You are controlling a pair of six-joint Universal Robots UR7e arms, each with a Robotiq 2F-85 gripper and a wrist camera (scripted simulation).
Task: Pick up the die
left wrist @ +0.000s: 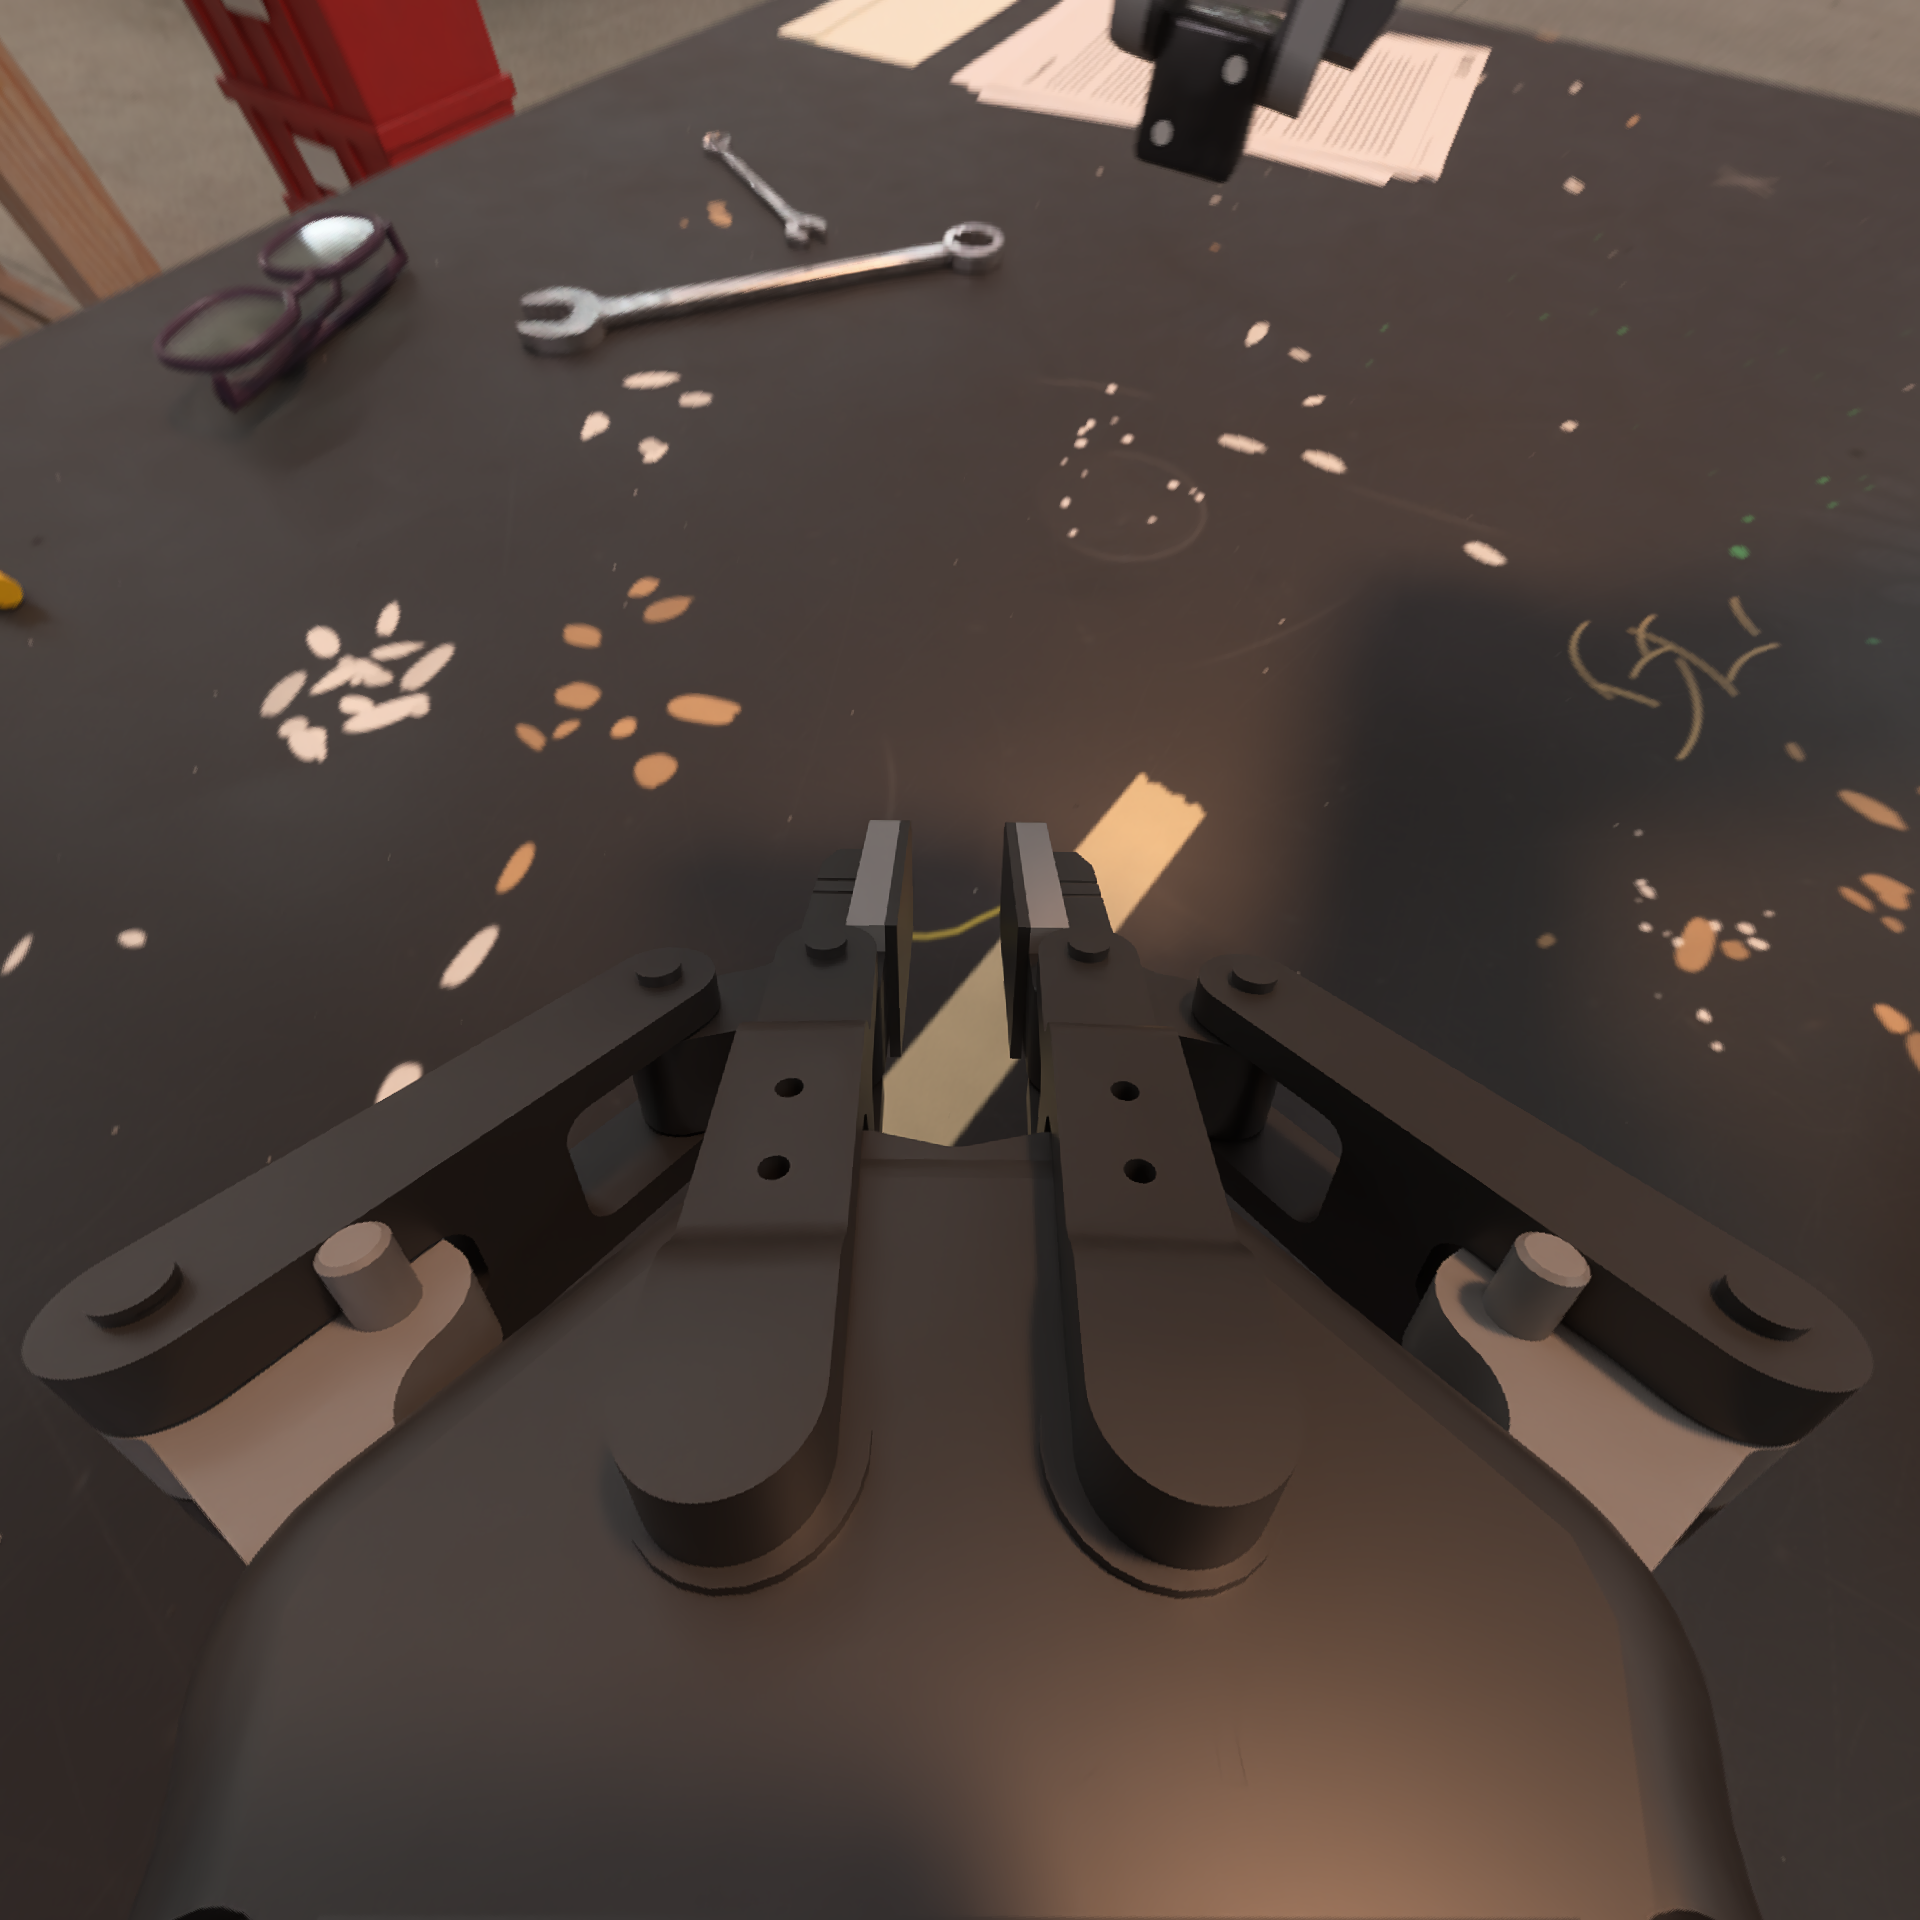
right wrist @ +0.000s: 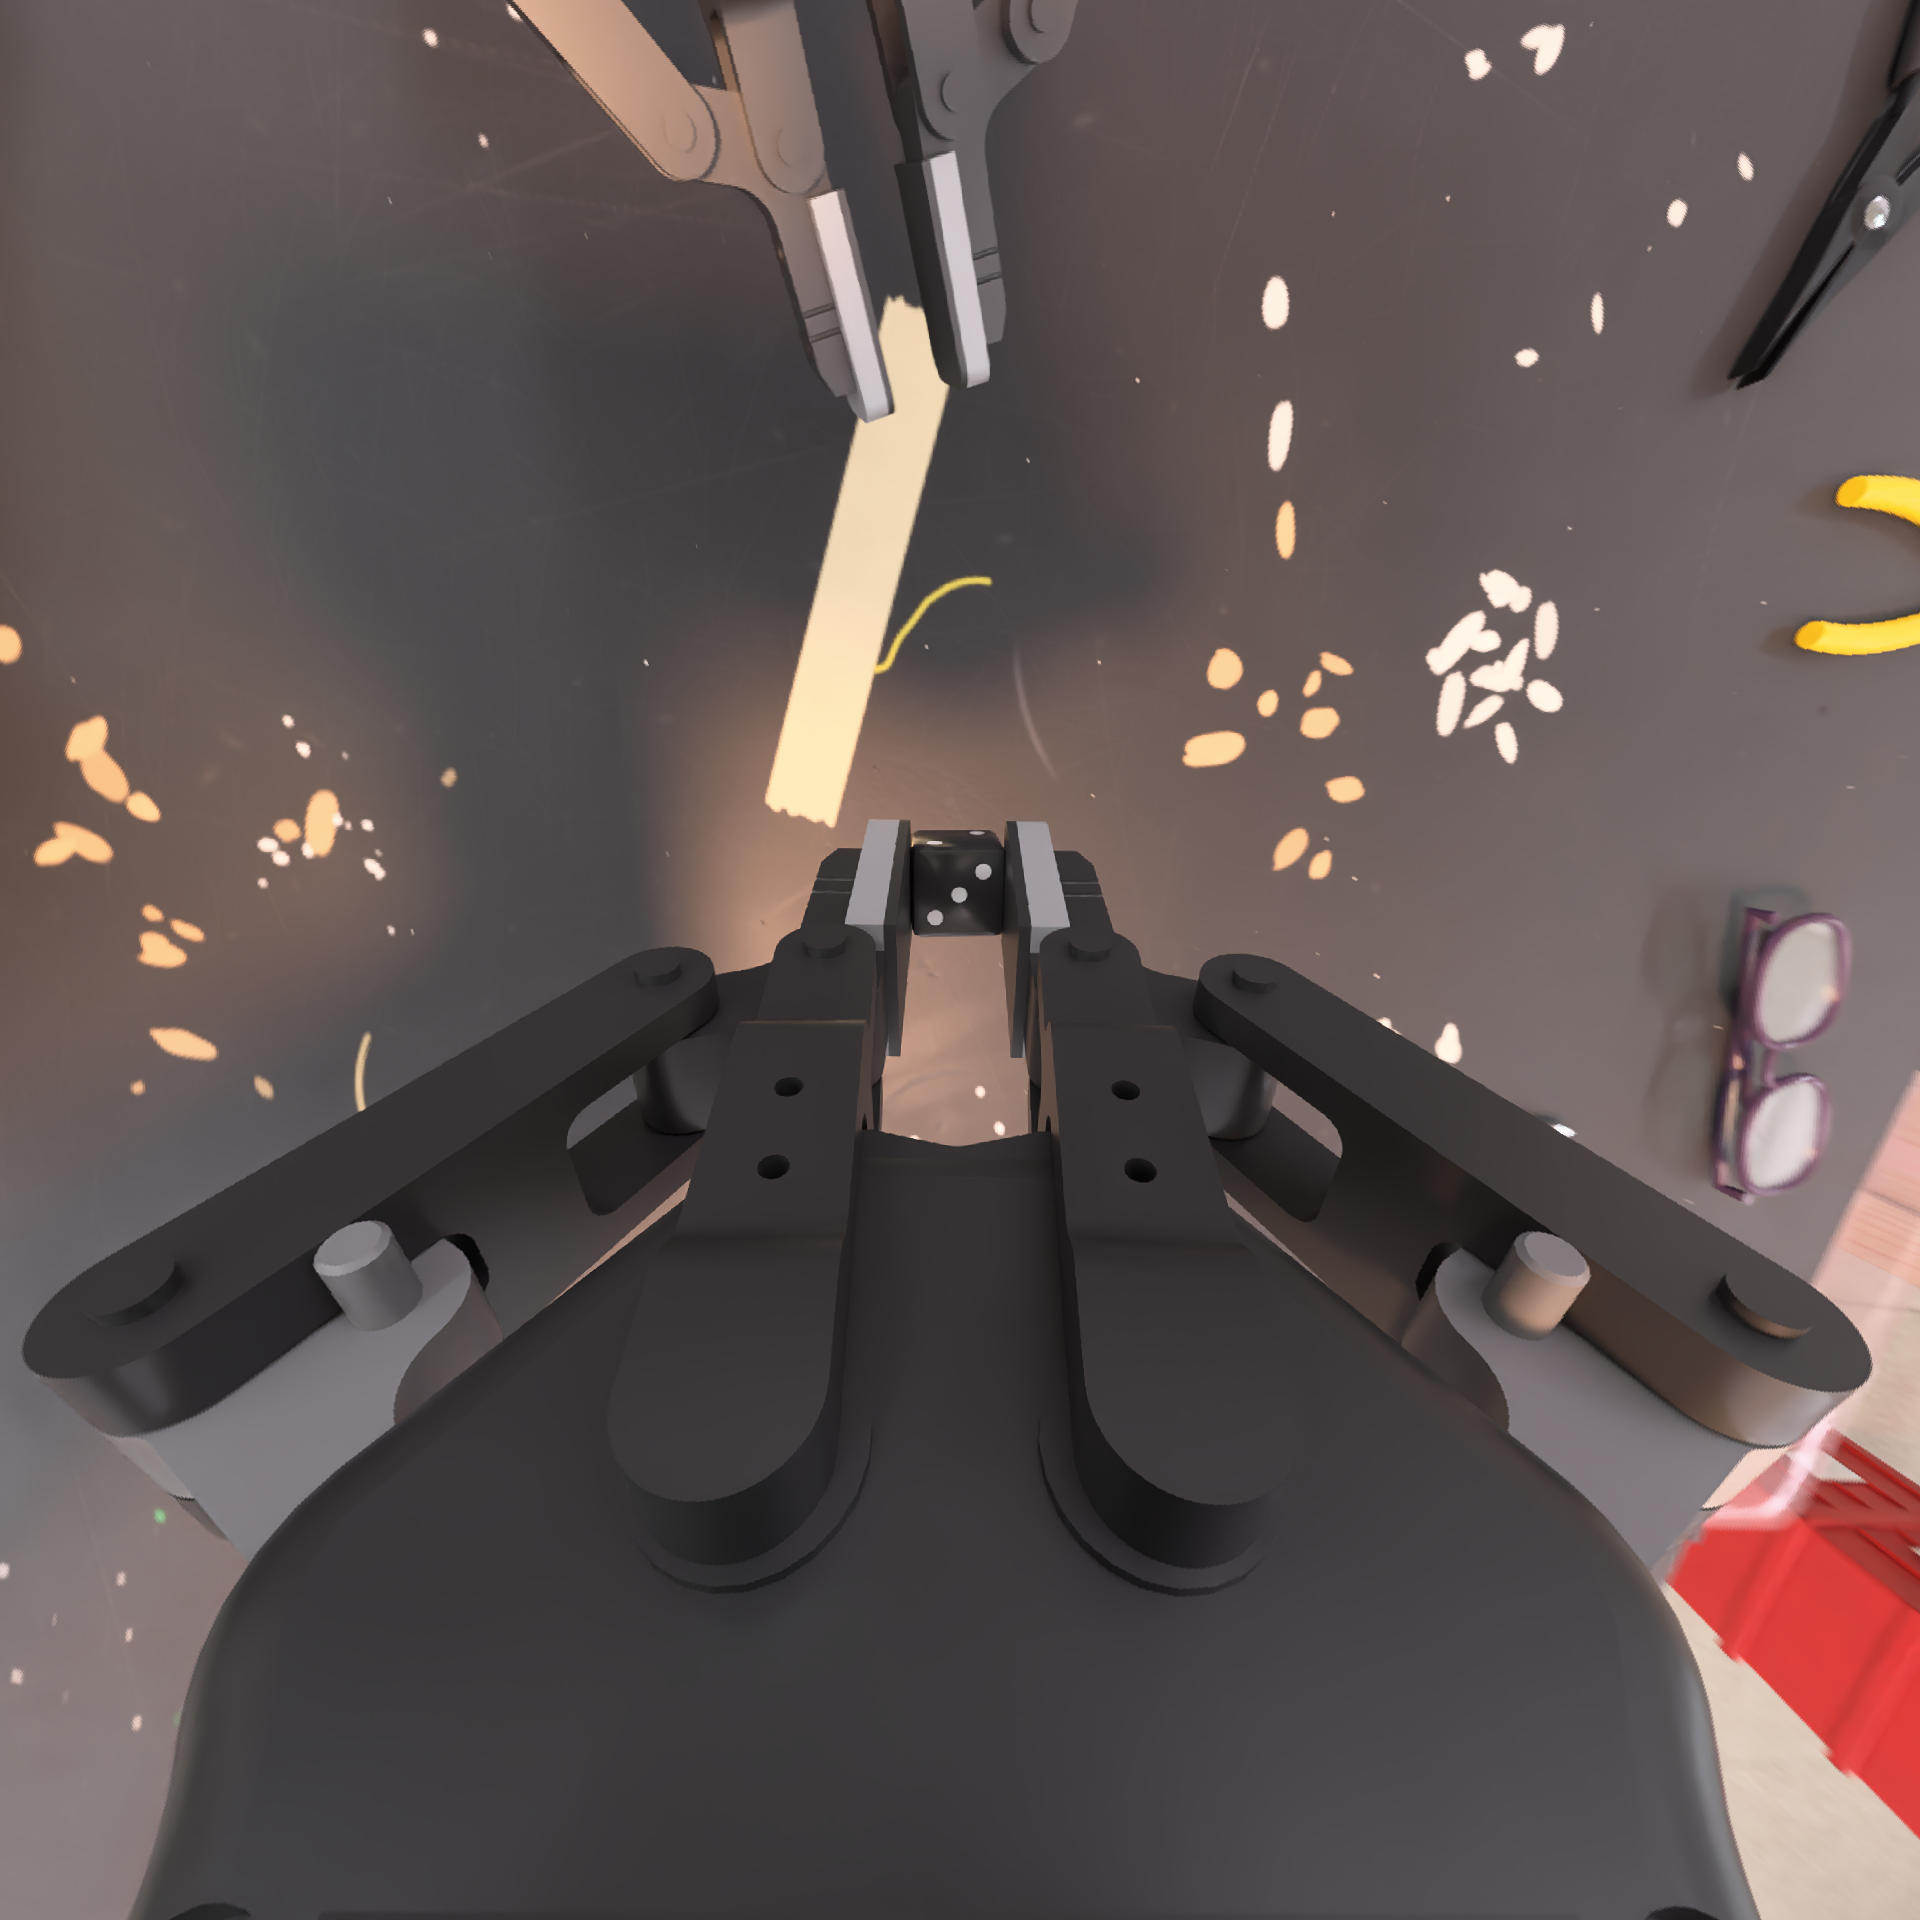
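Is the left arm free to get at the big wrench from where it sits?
Probably yes. The left claw is holding nothing, and bare table lies between it and the wrench. The right claw holds the die off to one side.

Bare dark table [right wrist: 540,499] lay open under the right gripper [right wrist: 956,883], left gripper [right wrist: 914,353] blocked twelve o'clock, glasses [right wrist: 1777,1049] at three, pliers handles [right wrist: 1860,634] and scissors [right wrist: 1829,239] toward two.
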